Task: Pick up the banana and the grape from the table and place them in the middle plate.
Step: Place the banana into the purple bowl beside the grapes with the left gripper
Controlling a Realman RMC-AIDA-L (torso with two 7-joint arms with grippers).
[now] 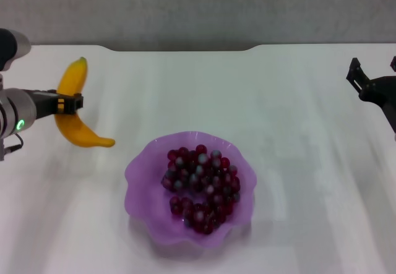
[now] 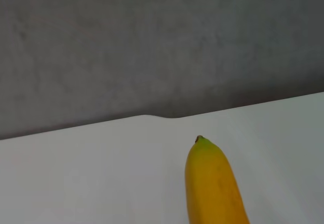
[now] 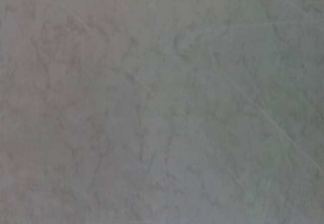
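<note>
The yellow banana (image 1: 77,128) is at the left of the white table (image 1: 297,162). My left gripper (image 1: 71,102) is shut across its middle, so one end points to the far edge and the other curves toward the purple plate (image 1: 141,174). The left wrist view shows the banana's (image 2: 212,183) tip over the table. The bunch of dark-red grapes (image 1: 201,187) lies inside the plate at the centre front. My right gripper (image 1: 373,71) is open and empty at the far right, raised above the table.
A grey wall (image 1: 198,8) runs behind the table's far edge. The right wrist view shows only a grey textured surface (image 3: 162,102). Bare tabletop lies between the banana and the plate.
</note>
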